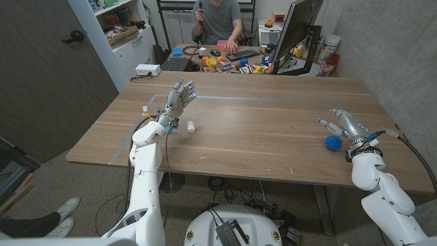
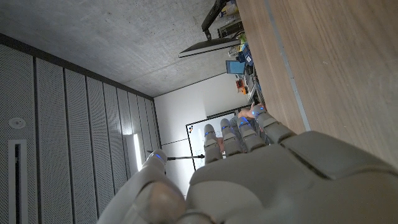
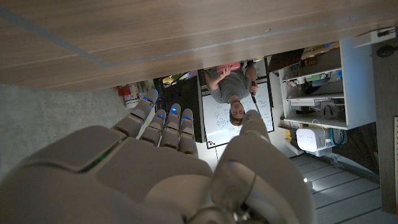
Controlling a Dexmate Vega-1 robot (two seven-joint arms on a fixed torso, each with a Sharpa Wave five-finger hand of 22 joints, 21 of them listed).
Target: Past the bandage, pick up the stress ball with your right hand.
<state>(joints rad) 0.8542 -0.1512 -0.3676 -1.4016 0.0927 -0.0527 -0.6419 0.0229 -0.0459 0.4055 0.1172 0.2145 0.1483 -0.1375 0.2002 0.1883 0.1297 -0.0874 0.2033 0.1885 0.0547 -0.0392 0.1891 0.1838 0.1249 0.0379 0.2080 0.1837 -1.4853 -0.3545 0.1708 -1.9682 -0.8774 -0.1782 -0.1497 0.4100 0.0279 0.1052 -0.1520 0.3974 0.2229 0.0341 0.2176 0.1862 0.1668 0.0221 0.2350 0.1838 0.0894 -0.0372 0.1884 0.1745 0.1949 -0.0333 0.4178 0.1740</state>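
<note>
Stress ball (image 1: 332, 143) beside right hand (image 1: 346, 126), head view.

An office-like lab: cluttered desk (image 1: 225, 58) with monitor (image 1: 298, 31) (a person (image 1: 218, 20) seated there), shelving (image 1: 123, 27), concrete walls.

Wooden table (image 1: 259, 130): stress ball (image 1: 332, 142), perhaps bandage (image 1: 191, 126).
</note>
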